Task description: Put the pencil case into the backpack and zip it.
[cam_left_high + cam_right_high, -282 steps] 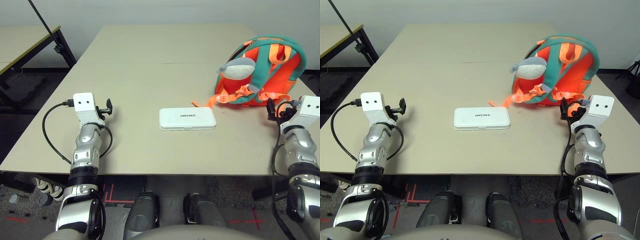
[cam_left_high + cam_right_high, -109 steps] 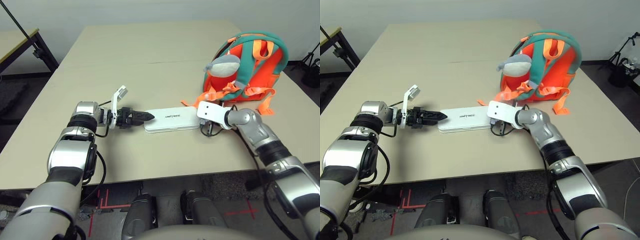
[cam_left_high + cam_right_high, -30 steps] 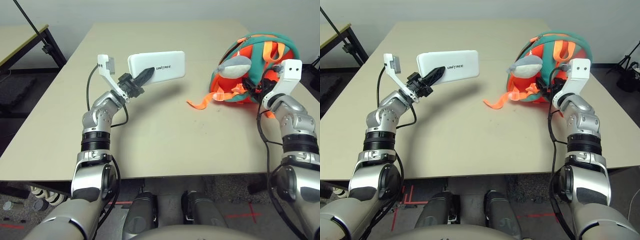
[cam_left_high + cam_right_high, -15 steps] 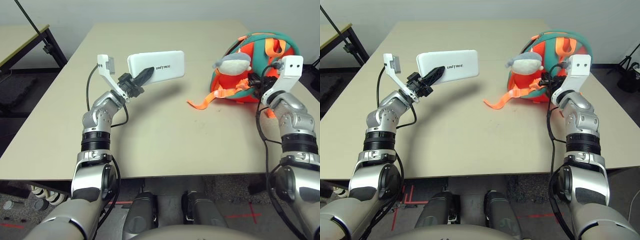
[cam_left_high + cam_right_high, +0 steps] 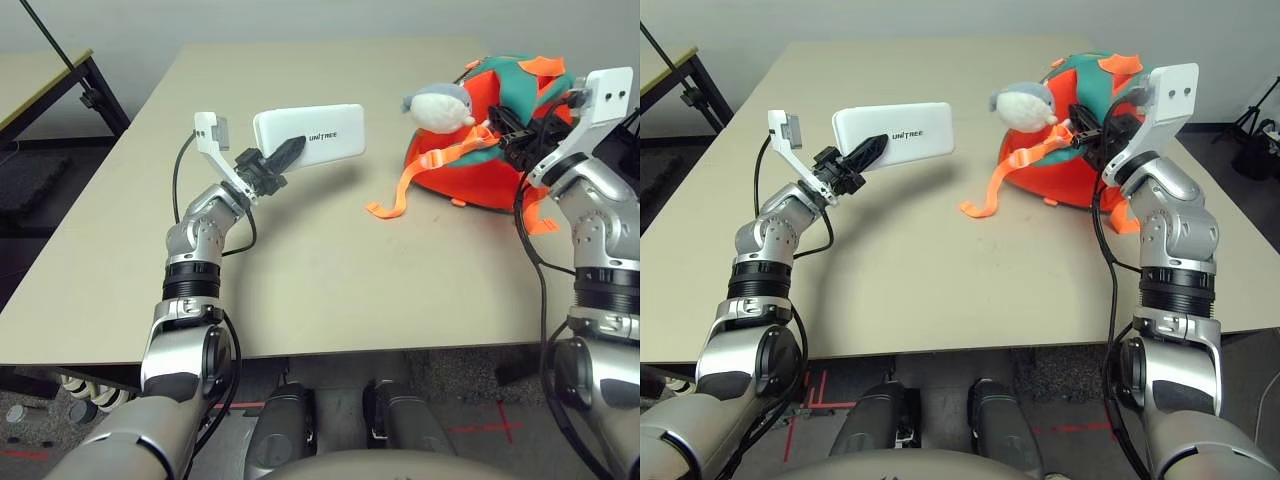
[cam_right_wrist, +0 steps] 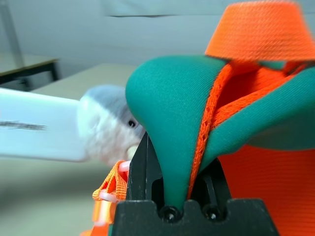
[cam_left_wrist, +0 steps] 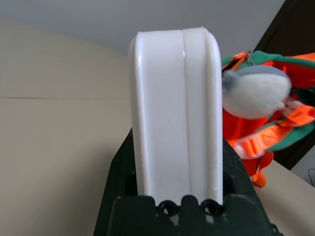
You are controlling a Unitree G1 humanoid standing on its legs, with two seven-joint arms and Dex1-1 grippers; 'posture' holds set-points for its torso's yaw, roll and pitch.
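Now that the right end effector (image 5: 1092, 128) has clamped on a teal strap (image 6: 170, 105) and pulled on the backpack (image 5: 470, 150), the left end effector (image 5: 283, 155) holds the case (image 5: 310, 135) aloft beside it, ready for insertion.

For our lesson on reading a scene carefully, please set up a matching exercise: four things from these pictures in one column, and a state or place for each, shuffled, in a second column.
Things:
1. pencil case
2. backpack
3. plush charm
4. loose orange strap

States:
A. trails down onto the table
B. held in the air by the left gripper
C. gripped by a teal strap in the right gripper
D. grey and white, on the backpack's front

Pairs: 1-B, 2-C, 3-D, 4-A
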